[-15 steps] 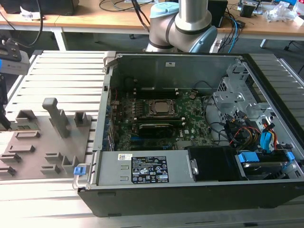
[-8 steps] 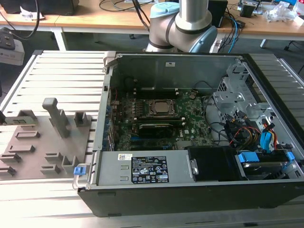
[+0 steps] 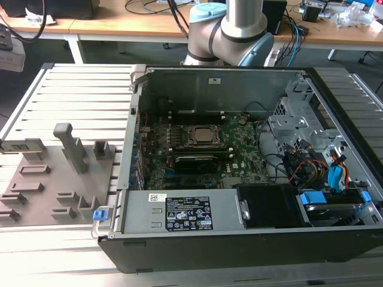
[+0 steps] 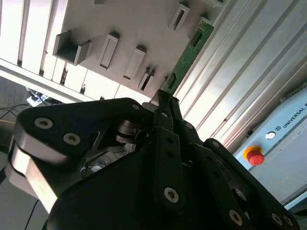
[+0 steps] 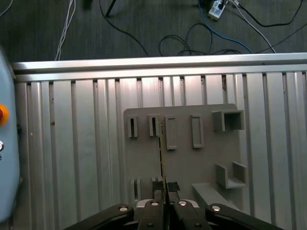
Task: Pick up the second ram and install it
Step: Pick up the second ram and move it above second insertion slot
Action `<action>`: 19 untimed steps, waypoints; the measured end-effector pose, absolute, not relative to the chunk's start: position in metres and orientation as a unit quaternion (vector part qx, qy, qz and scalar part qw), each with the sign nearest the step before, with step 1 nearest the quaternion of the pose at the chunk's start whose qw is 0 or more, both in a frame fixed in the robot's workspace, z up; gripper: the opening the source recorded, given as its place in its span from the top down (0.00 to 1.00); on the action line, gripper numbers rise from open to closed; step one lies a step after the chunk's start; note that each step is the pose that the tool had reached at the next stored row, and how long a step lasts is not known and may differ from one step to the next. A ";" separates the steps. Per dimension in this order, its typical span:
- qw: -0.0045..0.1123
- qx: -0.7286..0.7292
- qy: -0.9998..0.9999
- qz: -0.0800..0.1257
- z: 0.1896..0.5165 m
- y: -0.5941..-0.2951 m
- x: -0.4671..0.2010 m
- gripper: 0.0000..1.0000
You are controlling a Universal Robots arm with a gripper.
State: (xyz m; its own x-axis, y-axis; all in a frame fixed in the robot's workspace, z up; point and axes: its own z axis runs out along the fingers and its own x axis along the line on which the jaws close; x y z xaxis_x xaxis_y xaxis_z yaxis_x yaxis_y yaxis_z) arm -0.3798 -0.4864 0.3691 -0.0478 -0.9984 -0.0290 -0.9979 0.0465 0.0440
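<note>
- The gripper (image 4: 165, 98) is closest to the lens in both wrist views. Its black fingers are drawn in narrow and pinch one end of the second ram (image 4: 186, 57).
- In the second wrist view, the second ram's green length reaches straight out beyond the fingertips. It runs along the edge where the grey holder plate (image 4: 144, 24) meets the slatted aluminium table (image 4: 249, 72).
- In the first wrist view the gripper (image 5: 165, 186) holds the second ram (image 5: 160, 153) edge-on. It shows as a thin dark line running from the fingertips across the holder plate (image 5: 192, 167) toward a slotted block (image 5: 154, 125). I cannot tell whether the stick touches the plate.
- A red push button (image 4: 253, 155) sits on a pale box beside the table.
- At the exterior view's left, the holder plate (image 3: 42, 191) lies on the slatted table (image 3: 84, 95). It carries a tall grey post (image 3: 66, 146) and several low slotted blocks.
- A blue clip (image 3: 100, 213) sits at the near corner of the open computer case (image 3: 209, 251).
- Behind the case rises the arm's pale blue base (image 3: 230, 30).
- Inside the case lies the green motherboard (image 3: 239, 155), with the processor socket (image 3: 203, 136) and a black module (image 3: 194, 162) just in front of it.
- A grey labelled shroud (image 3: 179, 212) runs along the near wall.
- At the exterior view's right are a metal drive cage (image 3: 293, 113), coloured cables (image 3: 299, 167) and a blue-tabbed drive (image 3: 335, 200).
</note>
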 end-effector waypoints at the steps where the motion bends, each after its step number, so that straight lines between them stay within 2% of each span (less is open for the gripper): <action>1: 0.005 0.690 -0.723 -0.026 0.372 -0.486 -0.380 0.86; 10: 0.004 0.690 -0.723 -0.026 0.408 -0.486 -0.380 0.86; 19: 0.004 0.690 -0.723 -0.026 0.410 -0.486 -0.373 0.86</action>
State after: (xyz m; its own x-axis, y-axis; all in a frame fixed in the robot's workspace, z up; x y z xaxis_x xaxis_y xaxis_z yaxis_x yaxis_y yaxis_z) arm -0.3729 -0.4861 0.4096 -0.0478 -0.9984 -0.0297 -0.9979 0.0465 0.0440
